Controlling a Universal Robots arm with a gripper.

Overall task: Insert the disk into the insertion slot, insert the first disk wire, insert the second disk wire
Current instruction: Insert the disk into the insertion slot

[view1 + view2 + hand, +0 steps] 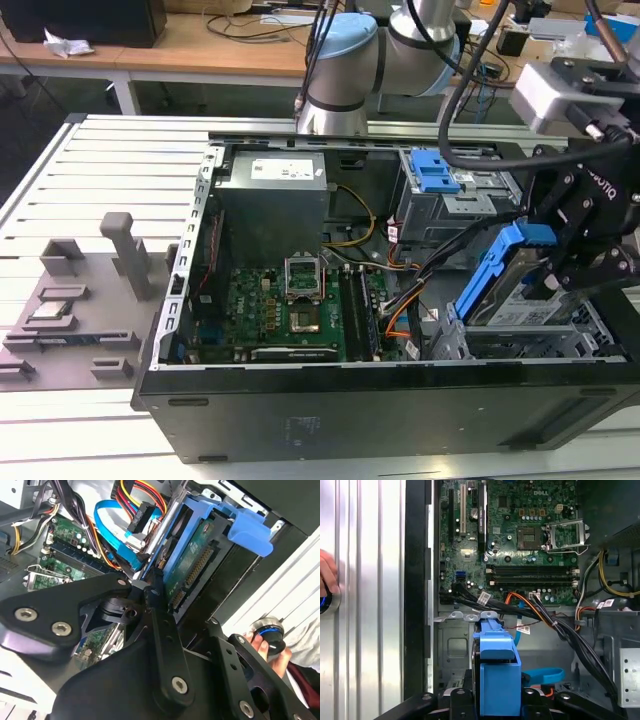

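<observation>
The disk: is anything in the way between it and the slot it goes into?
Nothing visible. In the exterior view the end effector holds the disk tilted, its lower end right at the insertion slot. The black and orange cables run beside the slot, on the exterior view's left, not across it.

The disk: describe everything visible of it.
The disk is a flat silver drive with a white label, clipped in a bright blue plastic carrier whose long rail and end tab show in the exterior view. In the second wrist view its underside carries a green circuit board with a connector row. It is tilted, tab end high, lower end down at the silver perforated drive cage; whether it has entered a bay I cannot tell. The gripper grips it near the upper end.
</observation>
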